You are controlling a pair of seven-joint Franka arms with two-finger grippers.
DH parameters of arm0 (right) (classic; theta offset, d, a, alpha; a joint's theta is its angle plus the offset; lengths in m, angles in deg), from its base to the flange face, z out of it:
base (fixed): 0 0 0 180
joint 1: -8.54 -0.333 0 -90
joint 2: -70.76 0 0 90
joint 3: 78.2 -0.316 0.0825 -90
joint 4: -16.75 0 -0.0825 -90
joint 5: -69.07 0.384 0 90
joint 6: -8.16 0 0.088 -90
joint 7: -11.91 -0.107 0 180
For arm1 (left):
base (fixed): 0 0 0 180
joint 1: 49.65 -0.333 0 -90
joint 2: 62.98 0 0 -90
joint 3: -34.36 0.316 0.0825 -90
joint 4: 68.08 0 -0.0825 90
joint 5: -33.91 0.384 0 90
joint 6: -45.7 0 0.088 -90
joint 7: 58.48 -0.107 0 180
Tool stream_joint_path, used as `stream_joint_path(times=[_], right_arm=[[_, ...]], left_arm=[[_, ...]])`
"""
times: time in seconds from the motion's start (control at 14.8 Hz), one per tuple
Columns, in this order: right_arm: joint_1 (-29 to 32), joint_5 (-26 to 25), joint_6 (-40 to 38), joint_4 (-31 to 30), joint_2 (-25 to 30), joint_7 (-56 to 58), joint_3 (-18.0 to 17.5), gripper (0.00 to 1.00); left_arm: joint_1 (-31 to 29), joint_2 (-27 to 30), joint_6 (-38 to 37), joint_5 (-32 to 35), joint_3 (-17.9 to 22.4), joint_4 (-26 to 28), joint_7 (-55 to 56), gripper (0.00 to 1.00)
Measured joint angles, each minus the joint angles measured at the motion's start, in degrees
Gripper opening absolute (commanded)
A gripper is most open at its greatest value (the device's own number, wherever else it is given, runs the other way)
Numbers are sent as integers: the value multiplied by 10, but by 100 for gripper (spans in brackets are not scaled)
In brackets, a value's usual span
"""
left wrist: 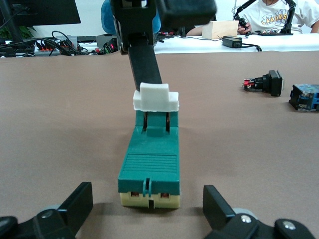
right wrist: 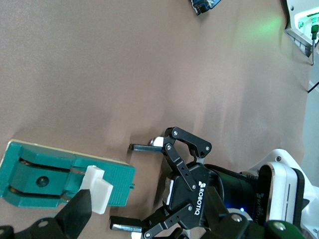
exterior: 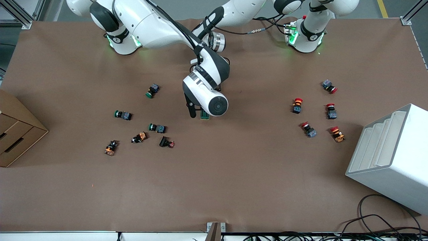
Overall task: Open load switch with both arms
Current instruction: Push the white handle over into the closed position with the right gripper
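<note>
The load switch point(exterior: 204, 115) lies flat mid-table, a dark-green block point(left wrist: 149, 164) on a cream base with a white tab point(left wrist: 155, 97) raised at one end. My left gripper point(left wrist: 148, 206) is low on the table and open. Its fingers point(left wrist: 75, 204) flank the switch's tab-free end without touching it. In the front view the right arm's wrist covers this gripper. My right gripper point(exterior: 200, 112) hangs over the switch, open, with its fingers clear of the tab point(right wrist: 99, 190). The right wrist view shows the switch point(right wrist: 45, 174) and the left gripper point(right wrist: 122, 186).
Several green and orange push buttons point(exterior: 157, 128) lie toward the right arm's end. Several red ones point(exterior: 297, 105) lie toward the left arm's end. A cardboard box point(exterior: 16, 130) and a white rack point(exterior: 391, 157) stand at the table's two ends. Cables point(exterior: 384, 224) trail along the front edge.
</note>
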Motion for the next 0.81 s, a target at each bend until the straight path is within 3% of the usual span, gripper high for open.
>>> stream_joint_path(times=[0.81], right_arm=[[-15,-12,14,-25,0,0,-1,100]], left_arm=[[0,0,0,0,0,0,0,98]])
